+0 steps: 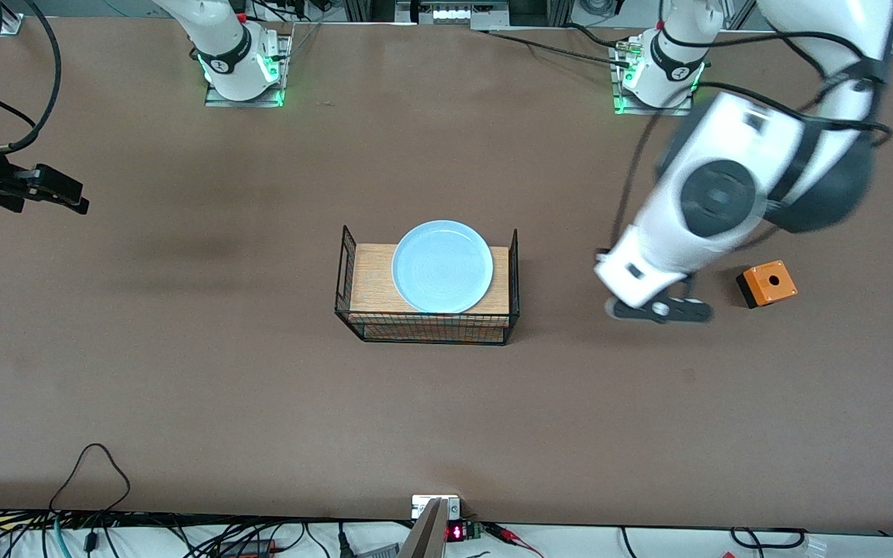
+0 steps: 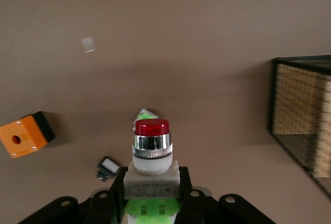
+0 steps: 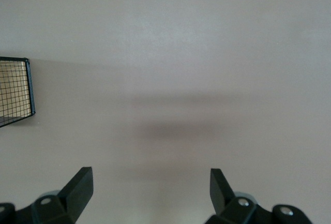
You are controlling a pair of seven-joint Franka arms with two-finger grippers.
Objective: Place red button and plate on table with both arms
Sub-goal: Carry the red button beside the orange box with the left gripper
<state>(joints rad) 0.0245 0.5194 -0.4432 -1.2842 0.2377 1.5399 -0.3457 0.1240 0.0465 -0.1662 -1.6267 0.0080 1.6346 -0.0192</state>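
Note:
The red button (image 2: 151,129), a white block with a green end and a red cap, is gripped upright in my left gripper (image 2: 151,176), which is shut on its white body. In the front view the left gripper (image 1: 660,310) is over the table (image 1: 183,372) between the wire basket stand and an orange box; the button is hidden there under the arm. The pale blue plate (image 1: 442,266) lies on the basket stand's wooden top (image 1: 369,279). My right gripper (image 1: 67,194) is open and empty over the table toward the right arm's end, and it also shows in the right wrist view (image 3: 151,180).
An orange box with a hole (image 1: 767,284) stands on the table toward the left arm's end and shows in the left wrist view (image 2: 26,133). A green-white part (image 2: 146,114) and a small black-and-white part (image 2: 108,167) lie on the table below the left gripper. The black wire basket (image 2: 302,115) shows beside them.

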